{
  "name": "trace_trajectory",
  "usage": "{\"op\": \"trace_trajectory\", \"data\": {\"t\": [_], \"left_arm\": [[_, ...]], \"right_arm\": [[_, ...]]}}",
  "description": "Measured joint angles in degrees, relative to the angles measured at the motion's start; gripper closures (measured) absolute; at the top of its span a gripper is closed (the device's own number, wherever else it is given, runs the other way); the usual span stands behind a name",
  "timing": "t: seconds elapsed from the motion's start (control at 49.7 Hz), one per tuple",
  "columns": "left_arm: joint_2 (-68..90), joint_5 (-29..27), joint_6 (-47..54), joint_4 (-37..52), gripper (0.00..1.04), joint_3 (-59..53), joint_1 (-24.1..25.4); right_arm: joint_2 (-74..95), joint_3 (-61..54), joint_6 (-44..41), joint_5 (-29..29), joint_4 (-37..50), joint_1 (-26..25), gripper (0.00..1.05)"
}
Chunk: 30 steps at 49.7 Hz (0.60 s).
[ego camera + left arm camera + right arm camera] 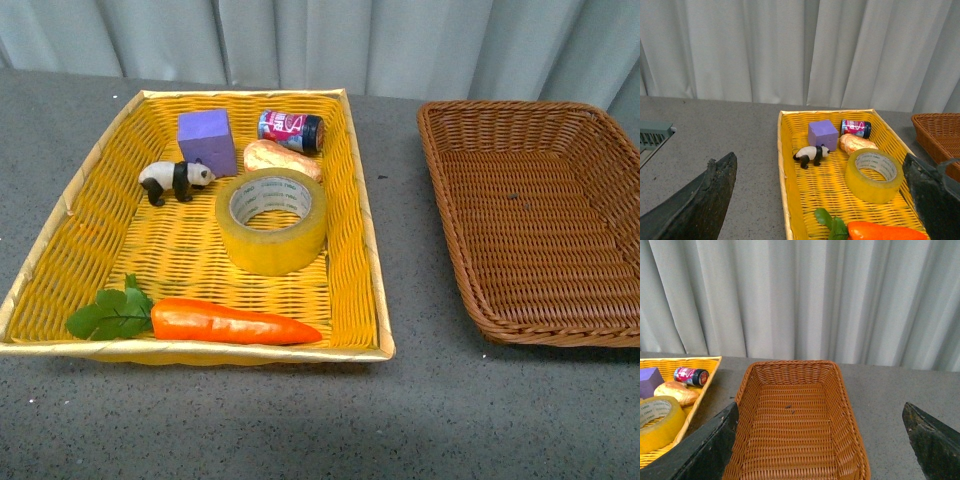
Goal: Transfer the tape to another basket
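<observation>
Left hand (819, 155) is wide open with nothing in it, its 2 dark fingers splayed to either side of the wrist view. The right hand (820, 404) is the same, open and empty. Neither one shows in the front view.

The tape (271, 220) lies flat, hole up, about mid-way back in the yellow tray (170, 250), on its right half. The carrot (235, 322) is along the near rim. I'd guess the roll is light and stiff, so it won't squash, but that glossy outer wrap looks slick. The best hold is probably 1 finger down the core and 1 outside, pinching the near wall. The far wall is crowded, since the bread roll (283, 158) sits right up against it. The panda (175, 180) is just off to the left, with the purple block (207, 140) and small can (290, 130) further back.

The basket (540, 200) sits apart on the desk to the right.

Stuff I can't make out:
- The basket's right side is cut off in the front view.
- The green print on the core is too small to read.
- No idea where the tape's loose end is.
- A couple of dark specks on the basket floor, can't tell what they are.
</observation>
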<state>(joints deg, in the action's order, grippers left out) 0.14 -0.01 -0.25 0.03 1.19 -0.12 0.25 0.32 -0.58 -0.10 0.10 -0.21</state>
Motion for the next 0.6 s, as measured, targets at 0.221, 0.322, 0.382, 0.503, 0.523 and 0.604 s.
{"op": "trace_trajectory", "data": {"t": [0.221, 0.322, 0.382, 0.503, 0.523, 0.604], "left_arm": [[0.00, 0.02, 0.00, 0.00, 0.07, 0.00, 0.00], [0.00, 0.02, 0.00, 0.00, 0.07, 0.00, 0.00], [0.00, 0.02, 0.00, 0.00, 0.07, -0.02, 0.00], [0.00, 0.00, 0.00, 0.00, 0.07, -0.02, 0.00], [0.00, 0.00, 0.00, 0.00, 0.07, 0.00, 0.00], [0.00, 0.02, 0.00, 0.00, 0.07, 0.00, 0.00]], "right_arm": [[0.00, 0.00, 0.00, 0.00, 0.00, 0.00, 0.09], [0.00, 0.00, 0.00, 0.00, 0.00, 0.00, 0.09], [0.00, 0.00, 0.00, 0.00, 0.00, 0.00, 0.09], [0.00, 0.00, 0.00, 0.00, 0.00, 0.00, 0.09], [0.00, 0.00, 0.00, 0.00, 0.00, 0.00, 0.09], [0.00, 0.00, 0.00, 0.00, 0.00, 0.00, 0.09]]}}
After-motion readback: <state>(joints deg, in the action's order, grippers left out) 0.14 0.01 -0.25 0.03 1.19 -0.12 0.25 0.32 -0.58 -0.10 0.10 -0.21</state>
